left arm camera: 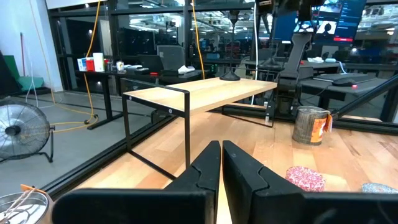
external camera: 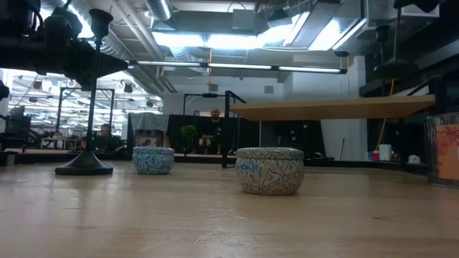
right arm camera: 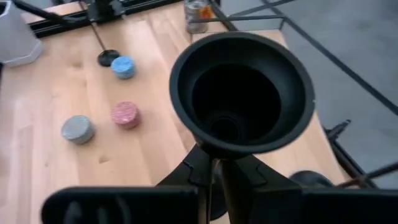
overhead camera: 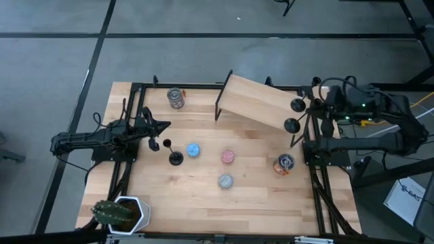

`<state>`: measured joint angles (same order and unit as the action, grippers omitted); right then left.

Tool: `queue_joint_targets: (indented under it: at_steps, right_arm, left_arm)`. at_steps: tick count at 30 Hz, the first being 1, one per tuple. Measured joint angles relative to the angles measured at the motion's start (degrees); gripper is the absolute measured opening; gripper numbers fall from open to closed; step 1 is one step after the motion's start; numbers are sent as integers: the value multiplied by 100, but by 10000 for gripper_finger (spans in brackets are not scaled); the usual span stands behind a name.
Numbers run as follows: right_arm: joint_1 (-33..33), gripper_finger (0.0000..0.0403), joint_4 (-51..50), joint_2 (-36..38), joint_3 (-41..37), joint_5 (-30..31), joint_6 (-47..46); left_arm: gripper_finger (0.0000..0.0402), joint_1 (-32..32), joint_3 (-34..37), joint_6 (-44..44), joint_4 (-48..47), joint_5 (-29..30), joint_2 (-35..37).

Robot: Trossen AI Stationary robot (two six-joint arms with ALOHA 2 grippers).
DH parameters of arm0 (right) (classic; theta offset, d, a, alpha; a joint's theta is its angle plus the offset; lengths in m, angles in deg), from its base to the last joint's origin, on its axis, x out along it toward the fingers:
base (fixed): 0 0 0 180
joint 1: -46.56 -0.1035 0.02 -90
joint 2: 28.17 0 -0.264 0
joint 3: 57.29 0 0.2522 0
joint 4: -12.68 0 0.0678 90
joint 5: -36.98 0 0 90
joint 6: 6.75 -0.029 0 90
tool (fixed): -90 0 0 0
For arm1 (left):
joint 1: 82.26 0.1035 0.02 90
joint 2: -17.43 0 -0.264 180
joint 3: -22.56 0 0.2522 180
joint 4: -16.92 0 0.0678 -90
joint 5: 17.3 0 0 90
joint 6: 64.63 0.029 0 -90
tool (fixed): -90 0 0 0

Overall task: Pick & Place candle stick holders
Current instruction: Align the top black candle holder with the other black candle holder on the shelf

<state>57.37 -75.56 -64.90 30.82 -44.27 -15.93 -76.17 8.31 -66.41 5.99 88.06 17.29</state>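
where beams cross overhead, wooden table [external camera: 215, 222] lies lit.

Left pincer [left arm camera: 221, 163] closed over the table's left side; right pincer [right arm camera: 214, 177] clamped, at right edge.

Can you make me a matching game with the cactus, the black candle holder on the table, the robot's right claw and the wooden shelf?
Things:
1. cactus
2. candle stick holder on the table
3. right gripper
4. wooden shelf

Places or states:
a. raised on black legs
b. shut on another candle stick holder
c. in a white pot
d. upright beside the blue disc

Pairs: 1-c, 2-d, 3-b, 4-a
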Motion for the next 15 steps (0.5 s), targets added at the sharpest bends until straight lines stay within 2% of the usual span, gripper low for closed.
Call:
queue_joint_targets:
  at_steps: [8, 15]
  right_arm:
    - [0, 24, -263, 6, -2, 481, -108]
    - [0, 24, -251, 6, -2, 518, -111]
  left_arm:
    - [8, 0, 1, 0, 0, 0, 0]
    - [8, 0, 0, 0, 0, 0, 0]
